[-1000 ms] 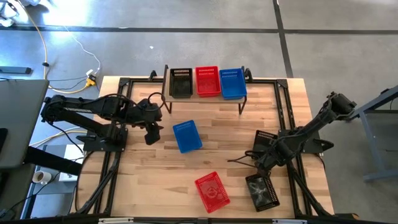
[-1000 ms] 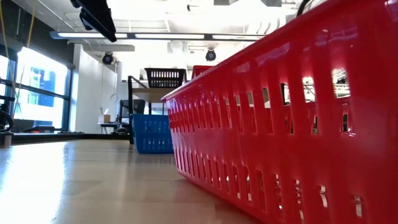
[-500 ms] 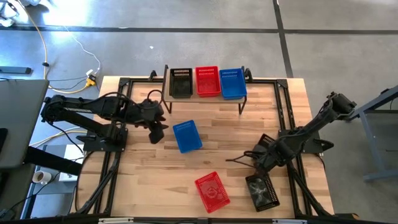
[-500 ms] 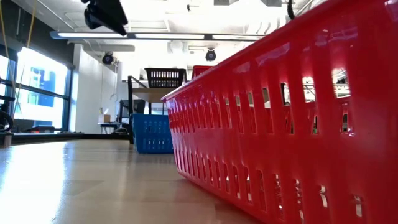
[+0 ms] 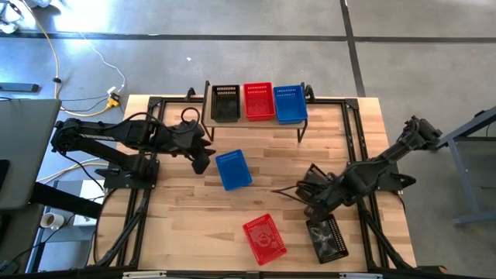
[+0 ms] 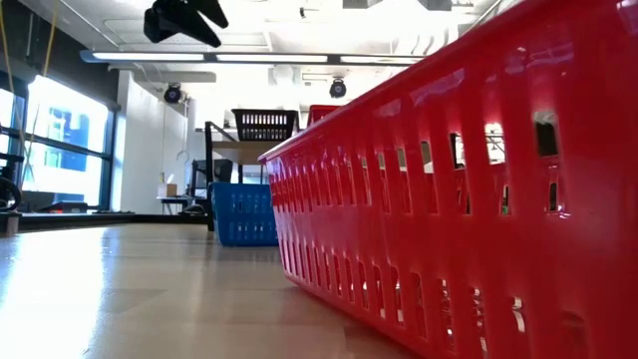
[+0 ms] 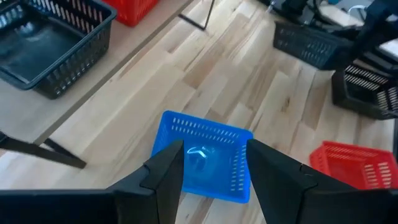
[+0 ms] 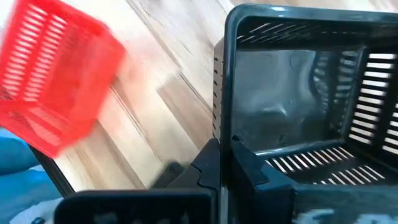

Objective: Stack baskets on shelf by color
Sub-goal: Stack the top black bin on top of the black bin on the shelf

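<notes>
The shelf point(image 5: 256, 116) stands at twelve o'clock on the surface point(image 5: 186, 225), carrying a black basket point(image 5: 225, 102), a red basket point(image 5: 259, 101) and a blue basket point(image 5: 290, 103) side by side. A loose blue basket point(image 5: 233, 169) lies near the middle of the surface, below the shelf. A loose red basket point(image 5: 264, 237) sits toward six o'clock, tilted, and fills the right of the low view. At about four o'clock a dark basket point(image 5: 327, 238) rests beside it.

The left gripper point(image 5: 203, 161) hangs at the nine o'clock side of the loose blue basket, its fingers spread apart and empty; the left wrist view shows that basket between them, lower down. The right gripper point(image 5: 311, 203) is clenched on the wall of another black basket point(image 8: 311, 118), seen close in the right wrist view, just above the dark basket at four o'clock.
</notes>
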Controlling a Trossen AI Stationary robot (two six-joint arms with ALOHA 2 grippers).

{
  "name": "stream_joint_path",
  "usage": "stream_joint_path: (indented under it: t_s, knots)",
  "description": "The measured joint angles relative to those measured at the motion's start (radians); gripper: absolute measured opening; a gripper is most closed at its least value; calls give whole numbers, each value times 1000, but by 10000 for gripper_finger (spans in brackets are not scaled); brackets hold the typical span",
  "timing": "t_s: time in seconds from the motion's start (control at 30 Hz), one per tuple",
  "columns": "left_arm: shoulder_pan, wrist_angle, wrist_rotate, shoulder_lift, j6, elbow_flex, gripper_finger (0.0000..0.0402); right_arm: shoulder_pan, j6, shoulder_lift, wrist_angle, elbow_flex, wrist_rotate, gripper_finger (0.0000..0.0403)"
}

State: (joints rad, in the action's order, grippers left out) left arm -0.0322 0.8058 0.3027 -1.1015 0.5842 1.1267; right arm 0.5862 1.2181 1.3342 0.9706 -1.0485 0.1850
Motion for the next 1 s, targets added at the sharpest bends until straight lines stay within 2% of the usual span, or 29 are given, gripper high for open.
stream_joint_path:
  t_s: [0.33, 0.67, 1.0]
  knots:
    - [0, -49, 0, 0, -18, 0, 165, -111, -231, 233, 71, -280, 7, 0]
    - [0, -49, 13, 0, -12, 0, 165, -183, -513, 446, 187, -602, 69, 0]
    - [0, -47, 34, -13, 210, 0, 165, -252, -862, 550, 225, -831, 138, 0]
